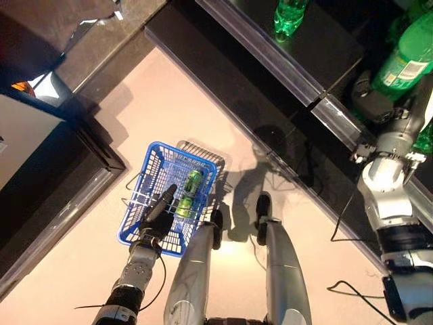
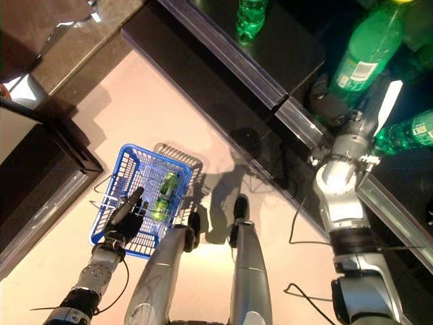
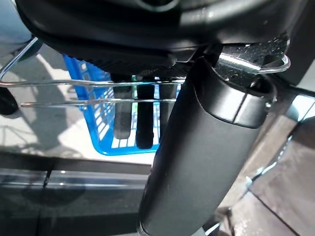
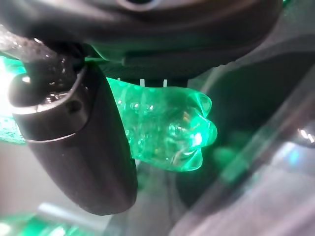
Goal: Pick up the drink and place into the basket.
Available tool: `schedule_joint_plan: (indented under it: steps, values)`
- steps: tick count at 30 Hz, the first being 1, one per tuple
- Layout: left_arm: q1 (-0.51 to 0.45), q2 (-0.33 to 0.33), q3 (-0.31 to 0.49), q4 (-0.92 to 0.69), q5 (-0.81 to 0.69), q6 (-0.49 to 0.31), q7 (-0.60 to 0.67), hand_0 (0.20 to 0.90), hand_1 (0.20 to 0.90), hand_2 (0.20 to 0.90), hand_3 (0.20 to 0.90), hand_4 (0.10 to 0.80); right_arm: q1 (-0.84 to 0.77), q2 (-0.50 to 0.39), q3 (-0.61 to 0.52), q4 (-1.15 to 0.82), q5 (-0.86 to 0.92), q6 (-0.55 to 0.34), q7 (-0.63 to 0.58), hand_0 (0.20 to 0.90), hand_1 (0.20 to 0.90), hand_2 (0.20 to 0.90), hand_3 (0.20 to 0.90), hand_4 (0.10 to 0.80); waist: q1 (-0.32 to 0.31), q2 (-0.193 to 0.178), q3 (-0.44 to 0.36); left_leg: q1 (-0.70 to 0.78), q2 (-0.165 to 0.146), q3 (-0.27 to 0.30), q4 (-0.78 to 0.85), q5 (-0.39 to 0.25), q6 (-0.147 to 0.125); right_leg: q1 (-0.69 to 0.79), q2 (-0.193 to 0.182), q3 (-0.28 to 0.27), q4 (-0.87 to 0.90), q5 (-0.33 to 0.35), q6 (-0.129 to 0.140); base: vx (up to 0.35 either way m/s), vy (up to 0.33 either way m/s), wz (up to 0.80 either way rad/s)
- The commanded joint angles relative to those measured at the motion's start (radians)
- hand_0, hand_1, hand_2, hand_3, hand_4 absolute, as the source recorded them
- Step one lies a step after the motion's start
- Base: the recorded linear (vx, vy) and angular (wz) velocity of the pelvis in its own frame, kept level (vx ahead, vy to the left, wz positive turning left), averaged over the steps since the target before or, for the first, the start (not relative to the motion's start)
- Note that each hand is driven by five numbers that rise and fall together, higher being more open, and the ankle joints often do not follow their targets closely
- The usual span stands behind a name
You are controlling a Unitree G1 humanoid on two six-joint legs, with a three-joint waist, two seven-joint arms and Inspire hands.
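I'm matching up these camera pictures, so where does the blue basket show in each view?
Left eye view: blue basket lower left, left hand at its wire handles.
Right eye view: same spot, green can inside.
Left wrist view: beyond the fingers.
Right wrist view: not in it.
Shared landmark: the can.

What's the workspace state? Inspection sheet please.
Surface: dark shelf with a clear front lip; pale floor below.
Job's things: green bottle held in right hand; blue basket on the left hand holds two green cans.
Clutter: more green bottles on the shelf.
Hands: right hand closed round the bottle; left hand hooked on the basket's wire handles.
Cables: black ones near both arms.
Surroundings: dark counter to the left.
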State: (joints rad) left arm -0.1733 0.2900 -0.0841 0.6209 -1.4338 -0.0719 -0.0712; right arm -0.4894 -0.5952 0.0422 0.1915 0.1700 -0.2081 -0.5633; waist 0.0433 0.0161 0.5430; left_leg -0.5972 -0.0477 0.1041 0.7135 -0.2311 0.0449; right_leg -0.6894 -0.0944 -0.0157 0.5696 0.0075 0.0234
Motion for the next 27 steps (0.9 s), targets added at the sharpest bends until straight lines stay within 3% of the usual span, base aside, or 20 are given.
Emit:
schedule_joint_plan:
  steps: [1,7,16,20,22,27]
  values:
    - [0.100,0.048,0.098,-0.230,0.032,-0.066,-0.124,0.300,0.300,0.300,0.200,0.100,-0.094,-0.078,-0.093,-0.304,-0.116,-0.208,0.048,0.300,0.300,0.300,0.200,0.100,-0.035,0.018,-0.025,0.113,-0.091,-0.069,-0.122,0.028,0.048,0.151,0.073,0.013,-0.046,-0.067,0.026,0.038,-0.013,-0.12]
    - [0.126,0.056,0.119,-0.230,0.062,-0.053,-0.133,0.300,0.300,0.300,0.200,0.100,0.012,-0.076,-0.088,-0.403,-0.123,-0.178,0.173,0.300,0.300,0.300,0.200,0.100,-0.039,-0.005,-0.083,0.227,-0.090,-0.074,-0.207,0.055,0.038,0.259,0.053,0.026,-0.149,-0.025,0.054,0.054,-0.020,-0.01]
    - [0.146,0.053,0.143,-0.243,0.159,-0.021,-0.087,0.300,0.300,0.300,0.200,0.100,0.202,-0.063,-0.078,-0.471,0.037,-0.142,0.346,0.300,0.300,0.300,0.200,0.100,-0.021,-0.040,-0.229,0.426,-0.081,-0.093,-0.409,0.115,0.007,0.482,0.028,-0.013,-0.355,0.011,0.083,0.068,-0.030,0.05]
    - [0.121,0.052,0.147,-0.249,0.225,-0.015,-0.052,0.300,0.300,0.300,0.200,0.100,0.293,0.017,-0.015,-0.427,0.314,-0.085,0.536,0.300,0.300,0.300,0.200,0.100,-0.009,-0.042,-0.318,0.538,-0.062,-0.094,-0.568,0.157,-0.021,0.613,0.033,-0.047,-0.499,0.032,0.093,0.015,-0.001,0.07]
    - [0.101,0.050,0.135,-0.256,0.248,-0.032,-0.033,0.300,0.300,0.300,0.200,0.100,0.312,0.059,0.023,-0.395,0.387,-0.051,0.571,0.300,0.300,0.300,0.200,0.100,-0.004,-0.041,-0.348,0.575,-0.052,-0.093,-0.624,0.175,-0.033,0.656,0.037,-0.066,-0.554,0.042,0.092,-0.019,0.020,0.22]
    - [0.061,0.052,0.119,-0.268,0.287,-0.064,-0.012,0.300,0.300,0.300,0.200,0.100,0.349,0.150,0.103,-0.306,0.388,-0.024,0.599,0.300,0.300,0.300,0.200,0.100,0.002,-0.035,-0.407,0.638,-0.036,-0.087,-0.700,0.187,-0.046,0.726,0.041,-0.093,-0.628,0.048,0.086,-0.071,0.046,0.23]
